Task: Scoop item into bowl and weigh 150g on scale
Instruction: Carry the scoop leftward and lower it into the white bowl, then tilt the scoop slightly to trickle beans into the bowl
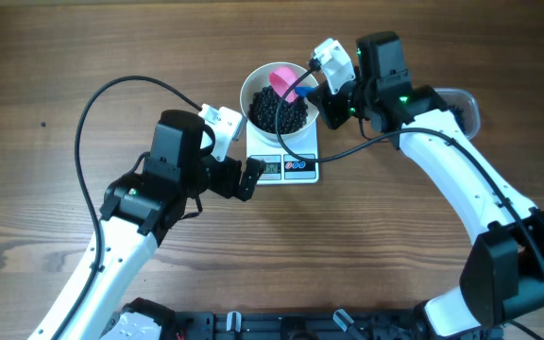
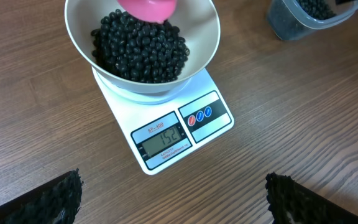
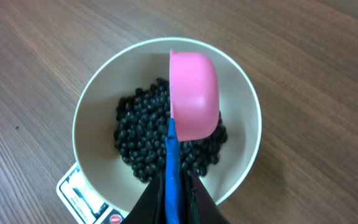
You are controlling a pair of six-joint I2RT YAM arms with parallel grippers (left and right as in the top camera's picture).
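Found black beans (image 2: 138, 53) heaped in white bowl (image 2: 202, 34), seated on scale (image 2: 122, 107) reading 152. Noted right gripper (image 3: 174, 190) pinching blue handle (image 3: 171, 155) of pink scoop (image 3: 194, 93), tipped on edge over the beans. Recorded left gripper (image 2: 173, 199) spread wide and empty, near front of scale.

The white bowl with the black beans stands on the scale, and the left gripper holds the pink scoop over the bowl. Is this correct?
Not fully. It is the right gripper that holds the pink scoop over the white bowl, as the right wrist view shows; the left gripper is open and empty. The black beans and the scale are as you say.
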